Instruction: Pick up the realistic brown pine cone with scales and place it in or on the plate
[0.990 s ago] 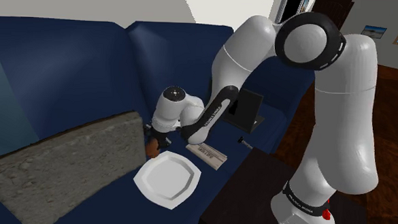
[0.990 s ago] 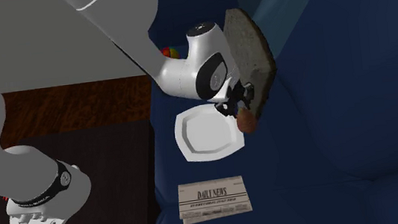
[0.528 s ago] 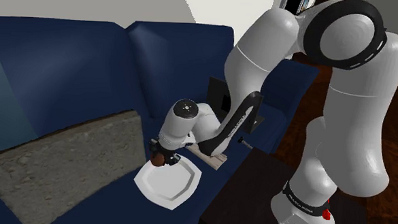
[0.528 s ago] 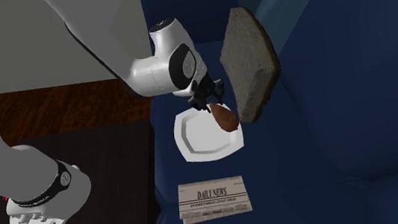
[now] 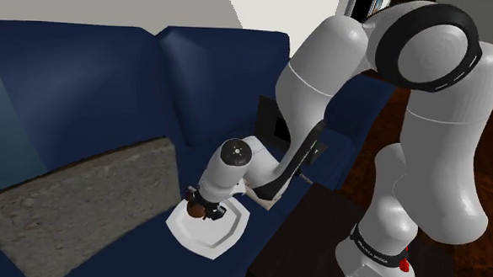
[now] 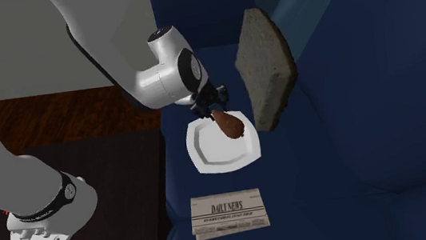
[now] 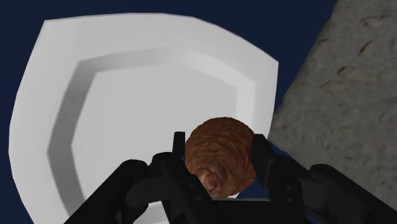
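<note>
**Figure.** A dark blue sofa filled the scene, and the white arm reached down over its seat, beside a grey, rough-textured cushion. A white angular plate lay flat on the seat, with a folded newspaper near it. The brown pine cone hung tilted over the plate's side nearest the cushion, clamped between the fingers of the gripper. The step in hand was judged to be placement. The next move called for lowering the cone toward the plate's middle and parting the fingers. Whether the cone touched the plate could not be told. In the shoulder view the wrist hid part of the plate, and in the wrist view the fingers covered the cone's flanks.
</note>
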Tool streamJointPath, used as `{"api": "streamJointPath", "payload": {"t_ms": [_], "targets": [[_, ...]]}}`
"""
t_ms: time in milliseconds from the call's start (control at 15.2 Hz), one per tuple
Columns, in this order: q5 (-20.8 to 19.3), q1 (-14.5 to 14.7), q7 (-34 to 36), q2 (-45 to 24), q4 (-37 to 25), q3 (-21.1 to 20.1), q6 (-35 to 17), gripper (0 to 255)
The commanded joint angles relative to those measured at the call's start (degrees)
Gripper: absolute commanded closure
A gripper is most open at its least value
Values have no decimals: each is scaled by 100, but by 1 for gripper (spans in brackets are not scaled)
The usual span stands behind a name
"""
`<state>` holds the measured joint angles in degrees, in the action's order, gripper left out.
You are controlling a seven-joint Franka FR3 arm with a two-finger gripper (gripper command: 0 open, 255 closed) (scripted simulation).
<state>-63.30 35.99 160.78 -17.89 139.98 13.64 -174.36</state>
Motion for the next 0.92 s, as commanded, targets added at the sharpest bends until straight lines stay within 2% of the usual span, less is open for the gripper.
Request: {"api": "streamJointPath", "payload": {"t_ms": [0,264,330,462,528,594,660,792,858], "targets": [[-349,160,416,-241,-87,222,-68,255],[-931,491,1115,-672,-325,599,-335,255],[-929,773,1202,-813,-366,886,-483,255],[-680,1460,1202,-1152,-409,1567,-867,255],[-650,1527,1202,-1195,-414,1634,-911,255],[-679,1308,1142,-1069,-389,1412,-785,255],[-679,1308,1142,-1069,-389,1413,-785,0],[1817,-2588,-3414,-381,74,-2205,103,0],[2814,-4236,-5194,-374,44,-3777,717,0]]}}
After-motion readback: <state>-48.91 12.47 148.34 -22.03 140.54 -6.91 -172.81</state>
